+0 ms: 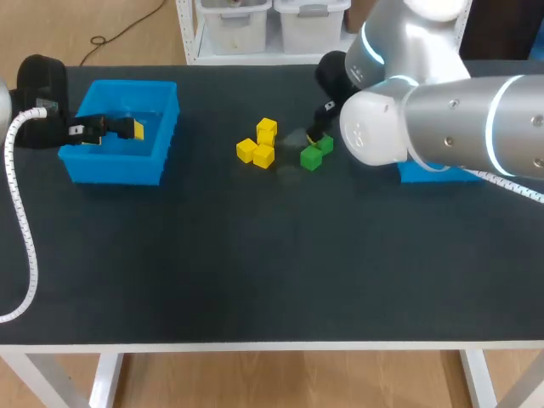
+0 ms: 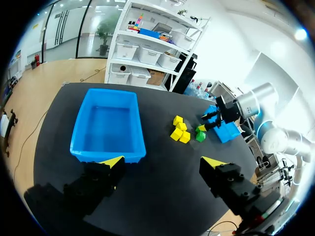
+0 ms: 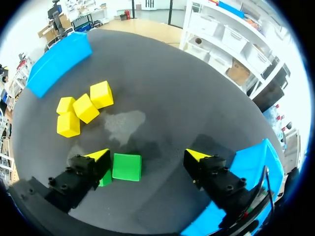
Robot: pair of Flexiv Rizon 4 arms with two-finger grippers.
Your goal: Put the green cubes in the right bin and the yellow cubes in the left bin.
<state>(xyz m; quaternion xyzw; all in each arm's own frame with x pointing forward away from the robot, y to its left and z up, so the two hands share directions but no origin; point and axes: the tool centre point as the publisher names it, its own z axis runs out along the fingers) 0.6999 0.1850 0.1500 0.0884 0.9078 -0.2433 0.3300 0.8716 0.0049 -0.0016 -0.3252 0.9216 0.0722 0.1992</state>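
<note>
Four yellow cubes (image 1: 257, 145) (image 3: 86, 108) lie in a cluster at mid-table. Two green cubes (image 1: 315, 153) sit just to their right. My right gripper (image 3: 147, 156) is open, low over the green pair. One green cube (image 3: 126, 167) lies between its fingers, close to one fingertip (image 3: 98, 155). The other green cube (image 3: 104, 178) is partly hidden behind that finger. My left gripper (image 2: 162, 162) (image 1: 127, 129) hangs open over the left blue bin (image 1: 119, 166) (image 2: 106, 147), holding nothing. My right arm hides most of the right blue bin (image 1: 433, 175) (image 3: 253, 164).
The left bin's walls stand under and around my left gripper. My right arm's bulky elbow (image 1: 382, 127) hangs over the table's right half. The right bin (image 2: 226, 132) sits to the right of the green cubes (image 2: 200, 133).
</note>
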